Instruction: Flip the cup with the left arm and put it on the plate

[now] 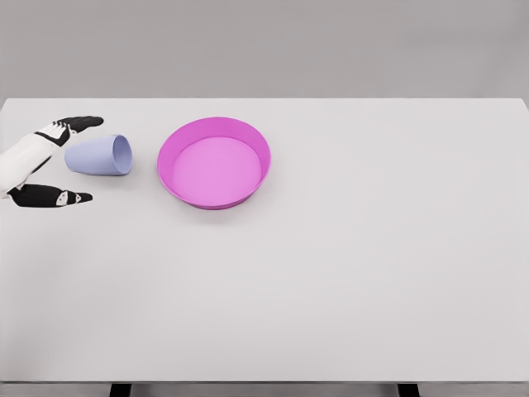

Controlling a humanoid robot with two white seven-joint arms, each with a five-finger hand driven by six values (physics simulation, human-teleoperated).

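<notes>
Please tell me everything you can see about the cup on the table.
The cup is pale lilac, smooth and plain, with no handle. It lies on its side on the white table, open mouth toward the pink plate on its right, not touching it. The left hand sits at its base, fingers spread on either side; contact is unclear.

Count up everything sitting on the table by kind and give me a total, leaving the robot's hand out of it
Cups: 1, a pale blue cup lying on its side, mouth toward the plate
Plates: 1, a magenta plate with a raised rim, nothing in it
Total: 2

The left hand is open around the cup's base end, not yet closed on it. The right arm is out of view.
</notes>
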